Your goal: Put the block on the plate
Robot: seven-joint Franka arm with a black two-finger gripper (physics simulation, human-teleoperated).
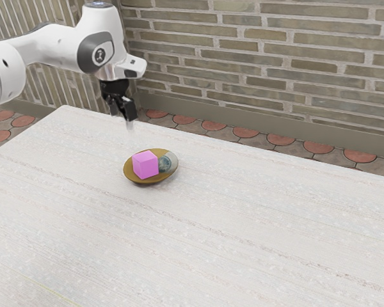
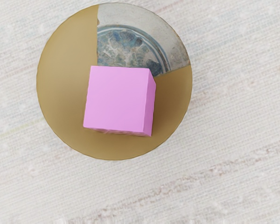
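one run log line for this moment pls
block: pink, resting on plate | plate: on table | gripper: raised, clear of block | task: block placed

A pale, faintly streaked worktop [image 1: 256,256] stands near a wall of gray-brown bricks [image 1: 275,64] with light mortar. Along the wall's foot runs a plain skirting [image 1: 275,121], above a floor [image 1: 245,132] patterned with reddish rounded shapes.

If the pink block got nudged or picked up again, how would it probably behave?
The block looks rigid, with flat faces and straight edges, so it would likely keep its shape when gripped. Its cube form, resting on one face, suggests sliding rather than rolling. The plate appears slightly dished, so a push might shift both together.
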